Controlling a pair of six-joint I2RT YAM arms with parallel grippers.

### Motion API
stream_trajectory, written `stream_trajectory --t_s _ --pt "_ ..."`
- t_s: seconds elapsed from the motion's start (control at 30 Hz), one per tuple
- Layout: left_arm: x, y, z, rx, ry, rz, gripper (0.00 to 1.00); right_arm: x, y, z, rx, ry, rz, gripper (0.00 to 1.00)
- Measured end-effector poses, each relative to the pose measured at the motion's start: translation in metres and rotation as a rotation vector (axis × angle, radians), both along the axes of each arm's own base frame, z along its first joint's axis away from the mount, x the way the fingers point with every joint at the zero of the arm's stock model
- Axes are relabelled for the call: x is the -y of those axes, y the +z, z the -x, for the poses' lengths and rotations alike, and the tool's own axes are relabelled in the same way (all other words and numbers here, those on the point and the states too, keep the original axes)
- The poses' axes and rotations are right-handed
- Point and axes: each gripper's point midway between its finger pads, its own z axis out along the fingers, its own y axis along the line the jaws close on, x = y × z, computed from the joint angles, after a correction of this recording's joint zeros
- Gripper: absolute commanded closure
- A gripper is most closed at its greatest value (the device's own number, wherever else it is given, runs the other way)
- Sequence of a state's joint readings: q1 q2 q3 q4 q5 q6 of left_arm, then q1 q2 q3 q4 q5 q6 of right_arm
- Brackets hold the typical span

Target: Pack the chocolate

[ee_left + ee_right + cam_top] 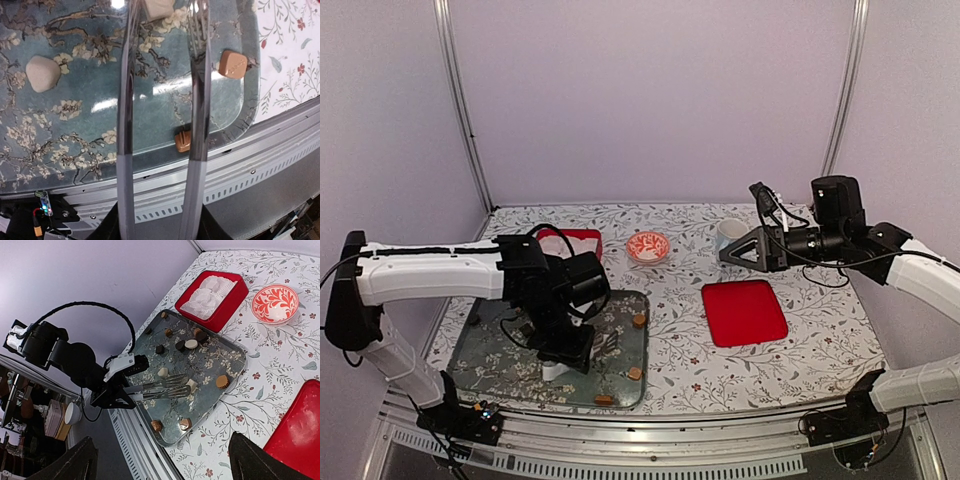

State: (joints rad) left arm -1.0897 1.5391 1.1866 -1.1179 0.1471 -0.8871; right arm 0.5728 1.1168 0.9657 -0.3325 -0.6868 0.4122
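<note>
left arm (470, 270) low over tray (60, 150), jaws part-spread, holding nothing | right arm (840, 240) raised, jaws spread

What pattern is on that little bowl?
The small bowl has red leafy fronds on white, clearest in the right wrist view.

Plain pale lilac walls (650, 100) enclose the scene on three sides, meeting at two slim silver metal posts, one at the left corner (460, 100) and one at the right corner (845, 85). The worktop (680, 370) wears a white cloth printed with small leafy sprigs and red flowers. Its near edge is a silver aluminium rail (650, 445) with a row of slots. Light is soft and even, with no hard shadows. In the right wrist view, beyond the worktop's left edge, a dim, cluttered room area (30, 415) shows, too dark to make out.
</note>
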Motion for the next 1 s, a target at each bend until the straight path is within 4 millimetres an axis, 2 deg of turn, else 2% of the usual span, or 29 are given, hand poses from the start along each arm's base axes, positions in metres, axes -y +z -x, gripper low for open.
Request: stream_trajectory --t_s 0.17,0.4,0.7,0.8,1.0 --pt "0.006 -0.004 -0.005 0.01 -0.014 -0.014 0.65 0.002 0.001 0.002 -0.004 -0.008 -0.005 0.07" --pt "0.003 -0.013 -0.007 0.01 -0.044 -0.057 0.72 0.003 0.0 0.001 -0.006 -0.021 -0.002 0.07" --pt "-0.003 -0.008 -0.013 0.035 -0.059 -0.082 0.77 0.003 -0.001 0.0 -0.005 -0.027 0.001 0.07" --pt "-0.005 0.0 -0.017 0.049 -0.045 -0.064 0.77 0.003 0.0 0.0 -0.004 -0.027 0.001 0.07" --pt "-0.014 0.038 -0.042 0.116 0.033 0.063 0.78 0.003 -0.001 -0.001 -0.004 -0.027 0.001 0.07"
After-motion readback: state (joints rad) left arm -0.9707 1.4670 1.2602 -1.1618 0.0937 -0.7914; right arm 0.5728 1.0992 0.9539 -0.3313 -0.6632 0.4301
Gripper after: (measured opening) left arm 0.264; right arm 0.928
